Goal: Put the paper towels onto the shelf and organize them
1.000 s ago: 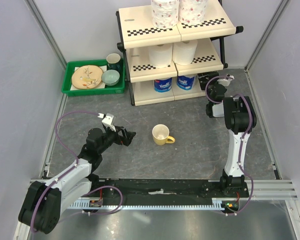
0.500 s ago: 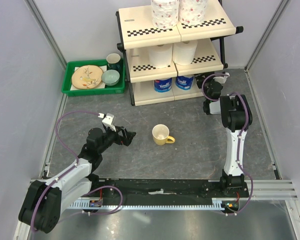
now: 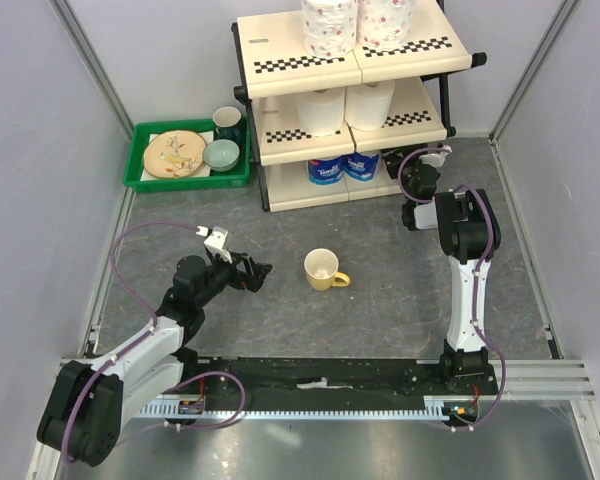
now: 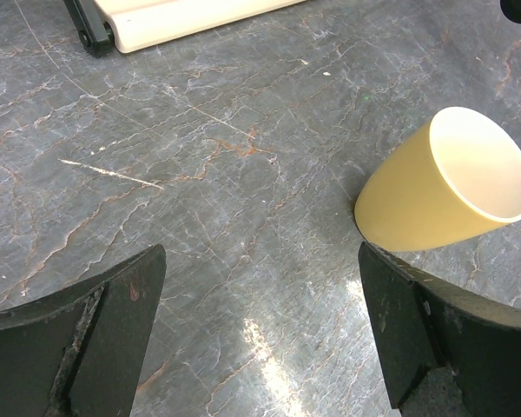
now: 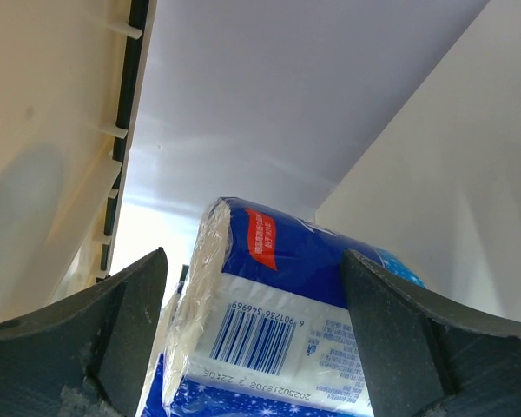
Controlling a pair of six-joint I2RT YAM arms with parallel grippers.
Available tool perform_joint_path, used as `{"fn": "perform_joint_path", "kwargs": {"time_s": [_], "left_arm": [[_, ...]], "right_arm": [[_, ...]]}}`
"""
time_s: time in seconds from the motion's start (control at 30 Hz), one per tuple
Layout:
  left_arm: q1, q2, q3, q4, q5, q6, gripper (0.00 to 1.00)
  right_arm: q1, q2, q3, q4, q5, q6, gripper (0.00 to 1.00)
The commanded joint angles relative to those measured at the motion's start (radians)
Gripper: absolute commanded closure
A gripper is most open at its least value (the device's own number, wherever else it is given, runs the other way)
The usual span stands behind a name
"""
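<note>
– Six paper towels (image 3: 322, 108) sit on the shelf (image 3: 290, 195): floral pair (image 3: 330, 25) on top, plain pair (image 3: 370, 100) in the middle, blue pair (image 3: 326, 170) at the bottom. So what's left to do?
– Tidying, I'd judge. The right claw (image 3: 392, 163) is at the bottom tier's right end, jaws wide apart, with the right blue-wrapped roll (image 5: 269, 295) just ahead of them. The next move calls for a light nudge to square that roll, or a straight pull-back that doesn't drag it.
– Is it touching the roll?
– Can't tell. The right wrist view shows the wrap and barcode close up. Only the overhead view shows all three tiers. The left claw (image 4: 260, 287) hangs over the table (image 4: 200, 130) beside the yellow mug (image 4: 443, 182), jaws apart, holding nothing.
</note>
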State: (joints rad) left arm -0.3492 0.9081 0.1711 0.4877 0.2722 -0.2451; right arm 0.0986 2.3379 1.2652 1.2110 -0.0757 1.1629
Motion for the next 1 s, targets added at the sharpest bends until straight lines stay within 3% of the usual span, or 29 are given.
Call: {"fn": "perform_joint_path", "kwargs": {"time_s": [0.0,0.57,0.97], "left_arm": [[-0.002,0.003,0.038,0.032,0.018,0.010,0.01],[-0.004,0.003,0.038,0.031,0.015,0.012,0.01],[-0.004,-0.005,0.036,0.028,0.013,0.012,0.01]], "right_arm": [[0.010,0.000,0.020,0.058,-0.035,-0.002,0.11],[0.003,-0.040,-0.050,0.093,-0.009,-0.003,0.09],[-0.011,-0.323,-0.318,0.102,0.151,0.004,0.07]]}}
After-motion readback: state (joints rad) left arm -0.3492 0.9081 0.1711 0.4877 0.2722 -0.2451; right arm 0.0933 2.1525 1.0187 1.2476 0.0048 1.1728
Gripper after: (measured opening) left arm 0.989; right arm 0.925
